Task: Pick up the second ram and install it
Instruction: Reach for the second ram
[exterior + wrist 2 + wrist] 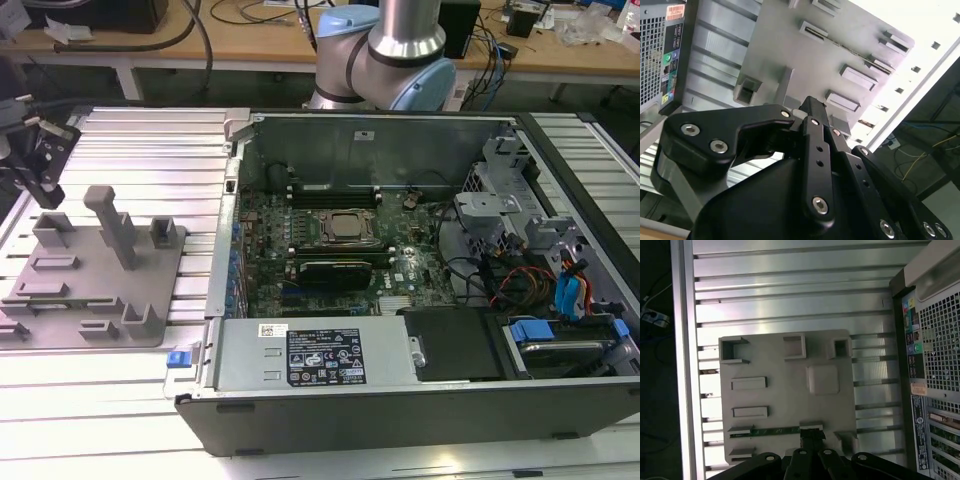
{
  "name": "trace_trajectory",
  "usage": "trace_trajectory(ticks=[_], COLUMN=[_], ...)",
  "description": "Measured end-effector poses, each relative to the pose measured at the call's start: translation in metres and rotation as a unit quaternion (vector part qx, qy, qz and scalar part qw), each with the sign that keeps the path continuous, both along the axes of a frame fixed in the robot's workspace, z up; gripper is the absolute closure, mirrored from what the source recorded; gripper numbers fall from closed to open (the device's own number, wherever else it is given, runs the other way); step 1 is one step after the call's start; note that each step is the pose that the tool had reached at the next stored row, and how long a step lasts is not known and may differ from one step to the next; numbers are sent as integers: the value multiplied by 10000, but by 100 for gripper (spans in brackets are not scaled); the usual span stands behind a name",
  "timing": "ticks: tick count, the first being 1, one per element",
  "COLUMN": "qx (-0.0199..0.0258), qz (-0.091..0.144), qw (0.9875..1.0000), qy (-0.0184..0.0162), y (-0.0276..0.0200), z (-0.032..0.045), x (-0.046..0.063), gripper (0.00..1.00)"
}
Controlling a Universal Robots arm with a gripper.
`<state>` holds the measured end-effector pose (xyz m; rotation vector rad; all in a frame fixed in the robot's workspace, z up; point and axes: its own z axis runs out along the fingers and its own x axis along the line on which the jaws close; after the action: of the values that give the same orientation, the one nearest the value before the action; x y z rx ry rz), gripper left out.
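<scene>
The second ram [774, 430] is a slim green strip lying on edge in a slot of the grey fixture plate [790, 400]. In the first wrist view my gripper [811, 434] hangs over the plate, its tips lined up with one end of the ram. They hold nothing, and they do not touch it. In the exterior view the gripper [47, 192] hovers above the far corner of the fixture plate [95, 300], at that view's left. The second wrist view shows the black fingers [814, 130] drawn together over the plate.
An open computer case [400, 400] stands to the exterior view's right of the plate, with its motherboard and CPU socket [345, 228] exposed. A tall grey post [112, 225] and several low blocks rise from the plate. The ribbed aluminium table [790, 285] lies around it.
</scene>
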<state>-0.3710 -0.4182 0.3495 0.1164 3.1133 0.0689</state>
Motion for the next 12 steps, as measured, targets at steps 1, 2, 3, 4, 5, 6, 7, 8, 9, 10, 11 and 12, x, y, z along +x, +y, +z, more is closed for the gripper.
trace_trajectory(ticks=[1,2,3,4,5,6,7,8,9,10,11,12], qx=[0,0,0,0,0,0,0,0,0,0,0,0], qz=[0,0,0,0,0,0,0,0,0,0,0,-1], qw=[10000,10000,10000,10000,10000,10000,10000,10000,10000,10000,10000,10000], qy=[0,0,0,0,0,0,0,1,0,0,0,0], y=[-8,-14,-21,-26,-35,-40,-46,-51,-57,-65,-78,-86], z=[-9,-16,-25,-32,-43,-49,-56,-63,-70,-80,-96,-106], x=[-13,-21,-33,-41,-56,-65,-74,-84,-92,-105,-123,-136], gripper=[92,92,92,92,92,92,92,92,92,92,92,92])
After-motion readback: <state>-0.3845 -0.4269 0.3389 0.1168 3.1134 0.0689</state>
